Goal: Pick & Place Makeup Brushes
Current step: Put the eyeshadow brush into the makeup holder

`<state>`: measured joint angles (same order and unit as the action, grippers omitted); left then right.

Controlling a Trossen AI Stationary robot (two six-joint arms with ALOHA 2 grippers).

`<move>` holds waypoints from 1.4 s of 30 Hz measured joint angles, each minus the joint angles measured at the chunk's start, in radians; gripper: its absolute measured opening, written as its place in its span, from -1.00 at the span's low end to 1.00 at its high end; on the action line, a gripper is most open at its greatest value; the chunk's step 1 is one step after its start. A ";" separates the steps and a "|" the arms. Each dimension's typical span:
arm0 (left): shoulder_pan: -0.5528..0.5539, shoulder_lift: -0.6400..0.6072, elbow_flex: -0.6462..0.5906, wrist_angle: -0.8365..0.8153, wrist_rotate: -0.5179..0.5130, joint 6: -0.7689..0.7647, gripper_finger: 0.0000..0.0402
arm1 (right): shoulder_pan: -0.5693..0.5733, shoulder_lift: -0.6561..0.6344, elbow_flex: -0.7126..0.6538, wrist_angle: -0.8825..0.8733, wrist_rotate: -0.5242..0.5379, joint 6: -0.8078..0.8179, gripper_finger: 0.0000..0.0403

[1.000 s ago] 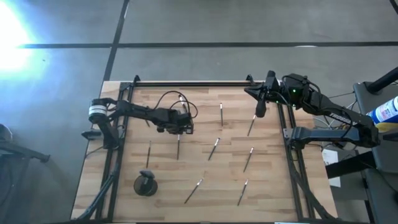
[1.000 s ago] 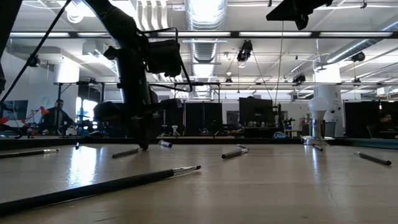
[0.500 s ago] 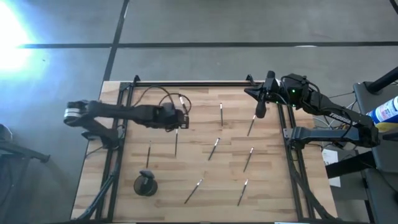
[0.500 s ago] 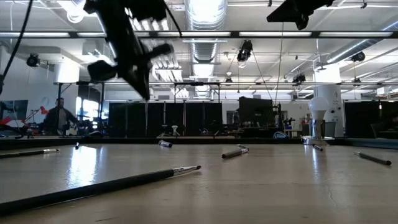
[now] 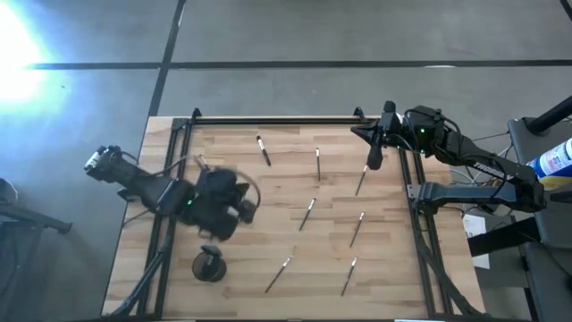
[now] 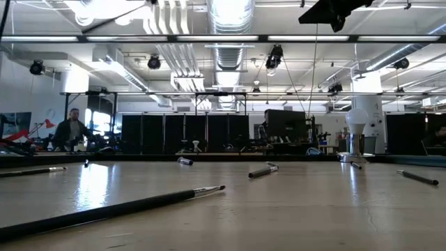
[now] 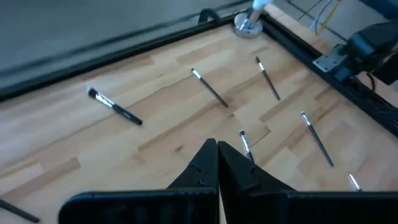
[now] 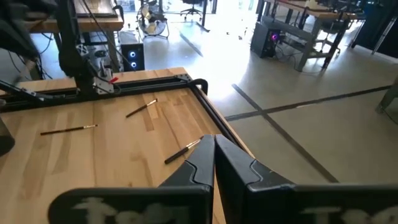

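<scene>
Several thin makeup brushes lie flat on the wooden table, among them one [image 5: 263, 149] near the far edge, one [image 5: 307, 213] at mid-table and one [image 5: 279, 273] near the front. The longest shows closest in the low view [image 6: 111, 208]. My left gripper [image 5: 239, 209] [image 7: 217, 144] is shut and blurred, high above the table's left half, just beyond the dark round cup [image 5: 209, 266]. The low view does not show it. My right gripper [image 5: 374, 154] [image 8: 213, 140] is shut and hovers over the far right corner. My left gripper is shut on a makeup brush that it took off the table. Its own fingers [image 7: 202, 165] hide the brush in the wrist view, and blur hides it in the high view. Which part it has cannot be told.
A black frame rail [image 5: 268, 120] runs along the far edge, with more rails down both sides. A white ball on a clear stand [image 6: 357, 122] [image 7: 251, 17] stands at the far right corner. A person [image 6: 70, 129] stands in the room behind.
My left gripper has risen from the table, out of the low view, and swung toward the near left, toward the cup. The brush it stood over is gone from its place on the table. A brush near the far edge is now uncovered.
</scene>
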<state>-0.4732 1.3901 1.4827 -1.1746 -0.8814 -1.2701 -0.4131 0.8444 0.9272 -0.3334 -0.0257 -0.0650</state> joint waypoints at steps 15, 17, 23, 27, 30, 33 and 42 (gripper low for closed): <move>-0.357 0.021 -0.042 -0.172 -0.194 -0.285 -1.00 | 0.001 0.000 0.000 0.071 0.030 0.048 -0.96; -0.405 0.021 -0.060 -0.172 -0.228 -0.324 -1.00 | 0.001 0.000 0.000 0.098 0.030 0.083 -0.96; -0.538 0.021 -0.144 -0.168 -0.278 -0.413 -1.00 | 0.001 0.000 0.000 0.142 0.030 0.169 -0.96; -0.601 0.021 -0.213 -0.161 -0.278 -0.465 -1.00 | 0.001 0.000 0.000 0.158 0.030 0.199 -0.96; -0.631 0.021 -0.272 -0.121 -0.282 -0.489 -1.00 | 0.001 0.000 0.000 0.180 0.030 0.218 -0.96; -0.649 0.021 -0.332 -0.062 -0.288 -0.489 -1.00 | 0.001 0.001 0.000 0.206 0.030 0.230 -0.96; -0.664 0.022 -0.491 0.143 -0.317 -0.447 -1.00 | 0.001 0.001 0.000 0.213 0.056 0.253 -0.96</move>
<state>-1.1370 1.4117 0.9915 -1.0318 -1.1980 -1.7174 -0.4118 0.8452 0.9272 -0.1200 0.0299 0.1884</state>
